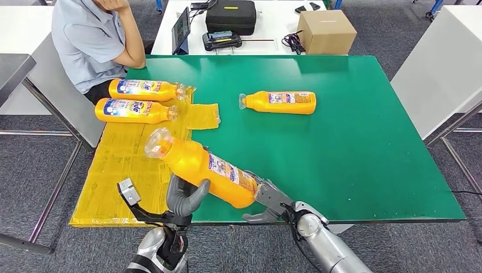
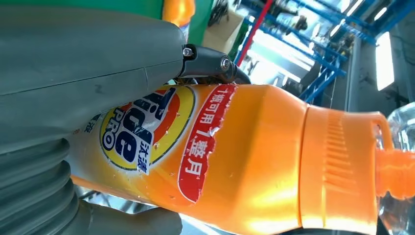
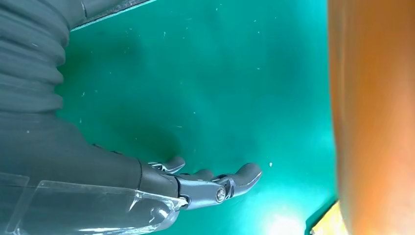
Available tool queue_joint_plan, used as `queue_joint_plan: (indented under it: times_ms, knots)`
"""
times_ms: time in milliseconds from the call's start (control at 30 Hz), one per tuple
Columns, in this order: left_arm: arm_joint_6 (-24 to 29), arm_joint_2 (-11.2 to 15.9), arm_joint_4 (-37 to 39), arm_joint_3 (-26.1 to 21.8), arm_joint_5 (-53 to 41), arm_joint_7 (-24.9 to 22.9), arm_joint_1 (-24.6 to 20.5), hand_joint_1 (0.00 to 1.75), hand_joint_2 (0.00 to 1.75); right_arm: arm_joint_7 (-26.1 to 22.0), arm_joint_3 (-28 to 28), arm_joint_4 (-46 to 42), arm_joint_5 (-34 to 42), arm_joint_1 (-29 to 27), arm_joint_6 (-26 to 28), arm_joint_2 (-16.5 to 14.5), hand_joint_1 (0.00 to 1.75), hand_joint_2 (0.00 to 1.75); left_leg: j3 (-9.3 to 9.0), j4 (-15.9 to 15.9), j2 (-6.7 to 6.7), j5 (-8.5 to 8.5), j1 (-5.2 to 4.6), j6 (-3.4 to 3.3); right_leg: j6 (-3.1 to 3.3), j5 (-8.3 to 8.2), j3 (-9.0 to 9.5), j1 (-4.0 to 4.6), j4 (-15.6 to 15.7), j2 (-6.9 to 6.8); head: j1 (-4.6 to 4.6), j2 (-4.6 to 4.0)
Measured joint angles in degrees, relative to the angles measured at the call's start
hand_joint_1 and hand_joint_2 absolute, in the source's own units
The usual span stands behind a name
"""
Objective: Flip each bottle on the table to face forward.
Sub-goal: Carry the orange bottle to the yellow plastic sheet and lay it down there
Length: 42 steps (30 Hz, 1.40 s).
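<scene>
Tide detergent bottle (image 1: pixel 199 169), orange with a clear cap, was held tilted above the near edge of the green table (image 1: pixel 364 153), cap toward the far left; the left hand (image 1: pixel 185 198) gripped its middle, apparently to turn the label forward. Right hand (image 1: pixel 271 202) sat at the bottle's base, fingers spread, holding nothing. Two bottles (image 1: pixel 136 100) lay label-up on the yellow sheet (image 1: pixel 122 165) at the left edge, likely done, and a fourth bottle (image 1: pixel 279 102) lay near the table's middle to the right of a seated person (image 1: pixel 91 40).
</scene>
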<state>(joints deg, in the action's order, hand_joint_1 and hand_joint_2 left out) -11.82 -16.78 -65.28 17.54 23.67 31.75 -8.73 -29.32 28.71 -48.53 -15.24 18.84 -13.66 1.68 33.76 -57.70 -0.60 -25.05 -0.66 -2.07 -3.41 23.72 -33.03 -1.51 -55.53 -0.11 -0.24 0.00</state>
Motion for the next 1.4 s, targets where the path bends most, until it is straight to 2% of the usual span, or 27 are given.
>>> queue_joint_plan:
  times_ms: [200,433,633,767,900,1067,1333,1400]
  knots:
    - [17.07,0.98,-0.89,1.25,-16.34,4.05,-0.79,1.75,1.75,0.19,-0.77,0.05,-0.48,-0.95,1.5,-0.19,0.0,1.75,-0.02,0.0,0.0,0.0,0.0,0.0,0.0,0.0,0.01,0.0,0.0,0.0,-0.01,0.0]
    - [28.04,3.01,-2.52,1.21,-27.02,4.81,-1.83,1.75,1.75,0.21,-1.96,-0.01,-2.19,-1.61,2.69,-0.28,0.0,1.75,-0.03,0.0,0.0,0.0,0.0,0.0,0.0,0.0,0.02,0.0,0.0,0.0,-0.01,0.0]
    - [42.61,5.04,-2.78,-0.12,-41.63,3.67,-2.96,1.75,1.75,0.21,-1.92,-1.26,-5.02,-2.3,4.25,-0.49,0.0,1.75,-0.03,0.0,0.0,0.01,0.0,0.0,0.0,0.0,0.03,0.0,-0.01,0.0,0.0,0.0]
    - [50.01,6.17,-1.5,-1.85,-53.12,0.44,-3.95,1.75,1.75,0.21,-1.91,-3.02,-5.68,-3.27,4.61,-0.5,0.0,1.75,-0.03,0.0,0.0,0.01,0.0,0.0,0.0,0.0,0.03,0.0,-0.01,0.0,0.0,0.0]
    - [51.55,6.64,1.78,-5.16,-69.63,-4.39,-5.05,1.75,1.75,0.21,-1.88,-5.0,-5.96,-4.28,4.59,-0.47,0.0,1.75,-0.03,0.0,0.01,0.01,0.0,0.0,0.0,0.0,0.02,0.0,-0.01,0.0,0.01,0.0]
    - [51.8,7.09,7.32,-9.56,-82.35,-8.9,-6.92,1.75,1.75,0.14,-1.86,-6.98,-6.0,-4.85,4.04,-0.34,0.0,1.75,-0.03,0.0,0.01,0.01,0.01,0.0,0.0,0.0,0.0,0.0,-0.01,0.0,0.01,0.0]
    - [51.94,9.91,20.42,-11.62,-91.78,-16.93,-12.67,1.72,1.75,-0.1,-1.78,-8.78,-5.75,-4.87,2.85,-0.03,0.0,1.75,-0.03,0.0,0.01,0.03,0.01,0.01,0.0,0.0,0.02,0.0,-0.03,0.0,0.01,0.0]
    - [51.93,10.67,23.28,-11.61,-93.27,-18.56,-14.07,1.58,1.75,-0.13,-1.75,-9.01,-5.63,-4.86,2.66,0.06,0.0,1.75,-0.03,0.0,0.01,0.04,0.01,0.01,0.0,0.0,0.02,0.0,-0.03,0.0,0.01,0.0]
